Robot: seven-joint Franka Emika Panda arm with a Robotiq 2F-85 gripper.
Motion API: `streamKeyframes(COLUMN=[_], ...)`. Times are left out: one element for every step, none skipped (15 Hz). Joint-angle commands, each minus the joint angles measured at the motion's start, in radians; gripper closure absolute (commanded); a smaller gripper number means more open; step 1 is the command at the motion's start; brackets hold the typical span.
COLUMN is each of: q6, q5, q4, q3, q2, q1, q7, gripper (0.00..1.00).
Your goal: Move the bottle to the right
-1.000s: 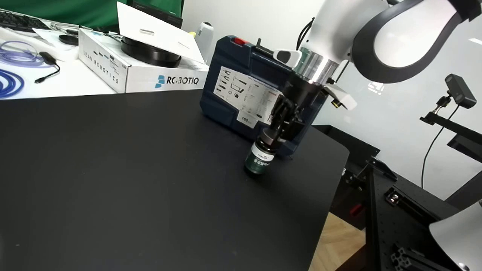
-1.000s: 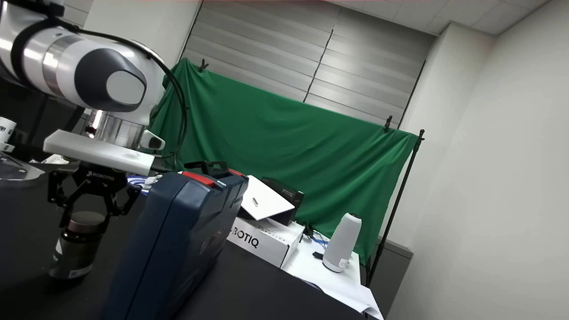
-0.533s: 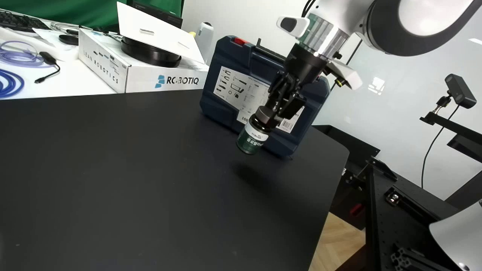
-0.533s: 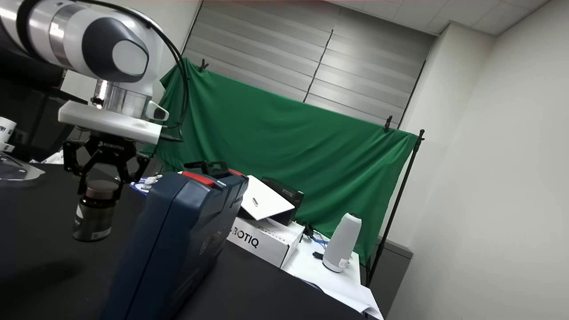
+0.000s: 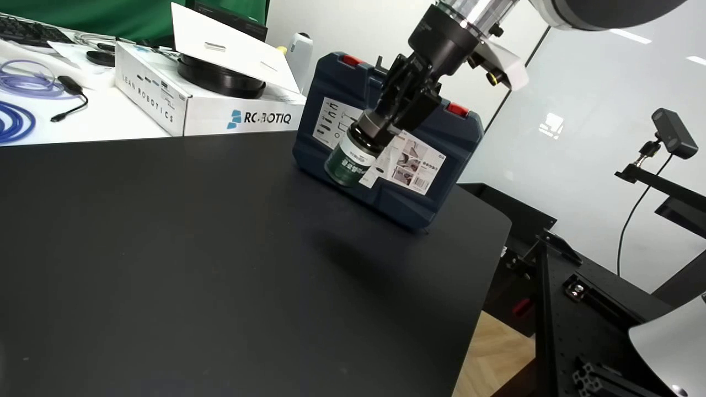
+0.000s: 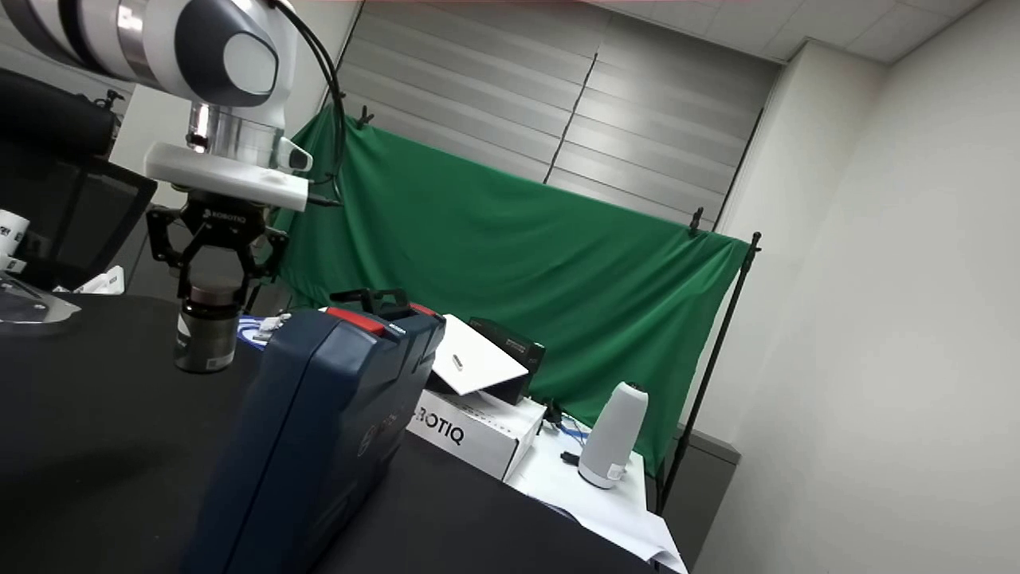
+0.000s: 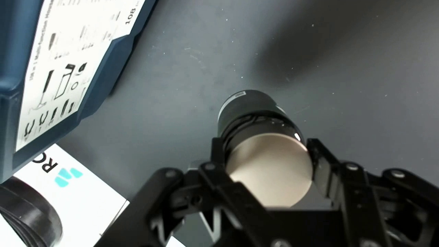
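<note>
Raised further above the black table than a moment ago, the small dark-green bottle sits higher in both exterior views, and my Robotiq gripper has come up with it; the navy tool case is where it was. I hold the bottle by its cap: my fingers touch it on opposite sides, with just the cap between them. In the wrist view the cap's flat top looks pale beige, and the body reaches away below it.

In an exterior view the bottle hangs off the tabletop in front of the case's white label, leaning in line with my gripper; the case looks tilted there too, so I cannot tell how upright the bottle really is. Its white band faces that view, though the print is too small for me to read. Bottle and case are near each other but apart. A shadow lies on the table before the case, well in from the right edge of that view.

The case stands along the far edge, near the rounded corner to its right. Beyond that edge, a white table carries a white Robotiq carton, with a black spool on top and a tilted white panel over that.
</note>
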Motion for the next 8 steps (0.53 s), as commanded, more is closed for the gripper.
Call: streamKeyframes(q6=[-0.005,-0.004,-0.004,-0.003,-0.003,-0.003,-0.003,-0.003], q5=[-0.001,-0.001,-0.001,-0.002,-0.002,-0.002,-0.002,-0.002], q4=[0.009,0.007,0.004,0.002,0.001,0.001,0.001,0.001], q3=[-0.006,-0.006,-0.006,-0.006,-0.006,-0.006,-0.006,-0.006], q2=[0.001,0.003,0.004,0.006,0.007,0.008,0.008,0.008], q1=[0.009,0.009,0.009,0.009,0.009,0.009,0.009,0.009], q7=[0.002,0.001,0.001,0.002,0.002,0.002,0.002,0.002], gripper=[0.39,0.39,0.39,0.39,0.39,0.39,0.39,0.39])
